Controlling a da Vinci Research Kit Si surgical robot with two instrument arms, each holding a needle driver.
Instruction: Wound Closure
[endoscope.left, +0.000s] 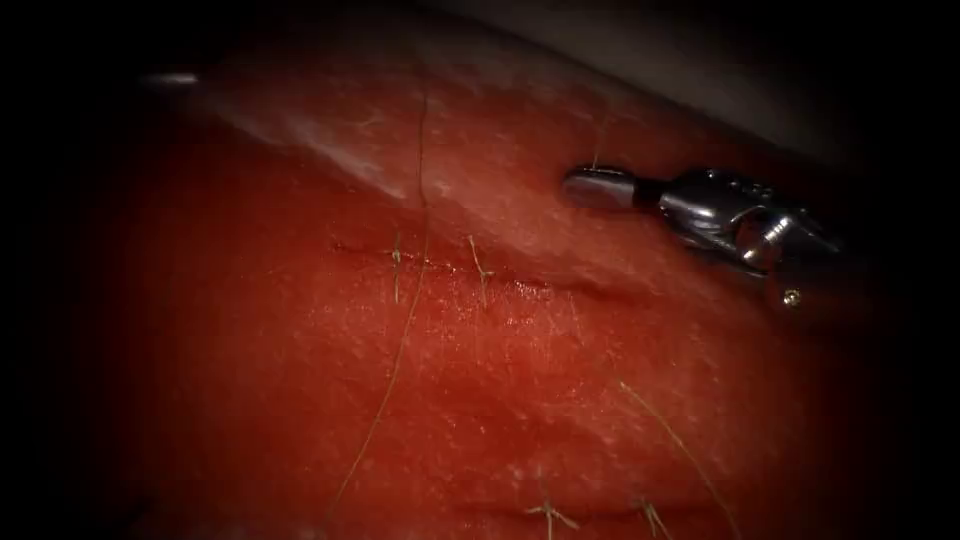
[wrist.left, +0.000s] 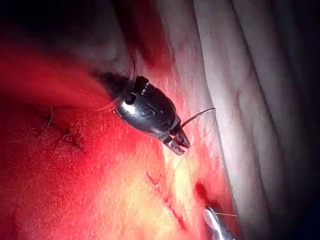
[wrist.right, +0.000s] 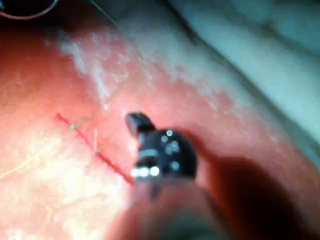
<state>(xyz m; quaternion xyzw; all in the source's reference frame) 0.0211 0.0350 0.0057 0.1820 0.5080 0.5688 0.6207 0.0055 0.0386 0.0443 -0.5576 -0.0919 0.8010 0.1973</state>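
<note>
Holding thread, the right claw sits closed at two o'clock of the cut; the left claw holds the curved needle. Two stitches cross the cut; its three-o'clock end looks unclosed.

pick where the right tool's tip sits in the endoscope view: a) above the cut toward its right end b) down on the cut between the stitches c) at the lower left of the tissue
a: the right tool comes in from the right and its tip sits on the tissue above the cut, near the cut's right end and clear of the stitches.
</note>
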